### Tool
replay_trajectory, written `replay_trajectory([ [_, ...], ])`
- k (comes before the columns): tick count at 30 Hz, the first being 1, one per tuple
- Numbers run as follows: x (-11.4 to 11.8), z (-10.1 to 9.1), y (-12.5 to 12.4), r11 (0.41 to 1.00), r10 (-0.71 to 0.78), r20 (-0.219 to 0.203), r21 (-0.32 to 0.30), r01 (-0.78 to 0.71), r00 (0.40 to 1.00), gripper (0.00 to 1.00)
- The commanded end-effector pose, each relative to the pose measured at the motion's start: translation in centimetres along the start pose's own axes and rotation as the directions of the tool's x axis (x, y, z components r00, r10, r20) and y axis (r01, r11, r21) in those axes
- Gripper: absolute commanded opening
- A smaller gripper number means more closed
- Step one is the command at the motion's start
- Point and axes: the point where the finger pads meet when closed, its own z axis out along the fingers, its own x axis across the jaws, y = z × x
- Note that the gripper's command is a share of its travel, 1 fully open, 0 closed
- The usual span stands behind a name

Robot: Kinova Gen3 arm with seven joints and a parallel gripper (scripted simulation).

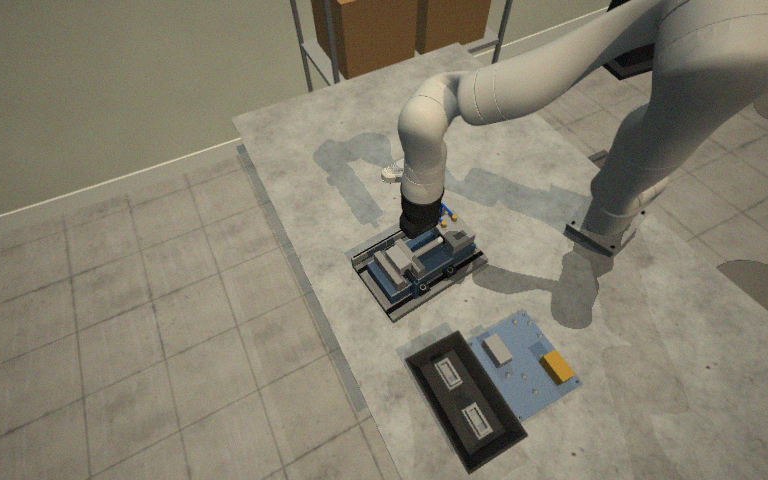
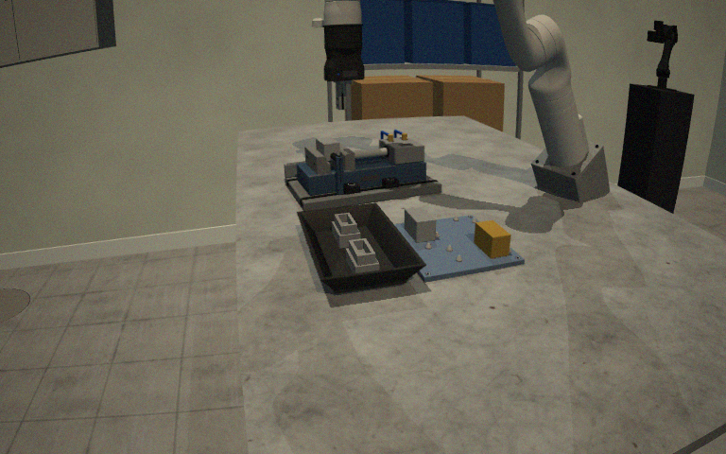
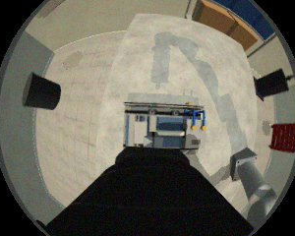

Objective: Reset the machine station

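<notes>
My gripper (image 2: 340,106) is shut and empty, above and behind the vise (image 1: 465,253) (image 2: 310,181) (image 3: 169,123). A gray blank (image 1: 399,256) (image 2: 327,147) lies in the vise beside the fixed jaw (image 1: 387,270) (image 2: 315,161); its contact with bars, jaw and work stop cannot be made out. Two finished parts (image 1: 447,373) (image 1: 476,419) (image 2: 345,223) (image 2: 362,250) lie pocket up in the black tray (image 1: 465,460) (image 2: 372,280). A gray blank (image 1: 497,349) (image 2: 420,226) and a brass blank (image 1: 556,366) (image 2: 492,238) rest on the blue infeed plate (image 1: 525,410) (image 2: 474,269). Whether either touches a pin is unclear.
Blue hoses (image 1: 447,209) (image 3: 204,119) with yellow fittings rise at the vise's hose end. The tray and infeed plate sit side by side in front of the vise. A small white part of the arm sticks out behind the wrist. Cardboard boxes (image 1: 370,35) (image 2: 392,99) stand beyond the table.
</notes>
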Motion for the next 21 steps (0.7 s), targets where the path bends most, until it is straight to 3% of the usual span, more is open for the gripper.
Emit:
replay_trajectory([
  [1,0.0,0.0,0.0,1.000,0.000,0.001,0.001,0.000,1.000,0.00],
  [21,0.1,1.1,0.0,1.000,0.001,-0.001,0.001,-0.001,1.000,0.00],
])
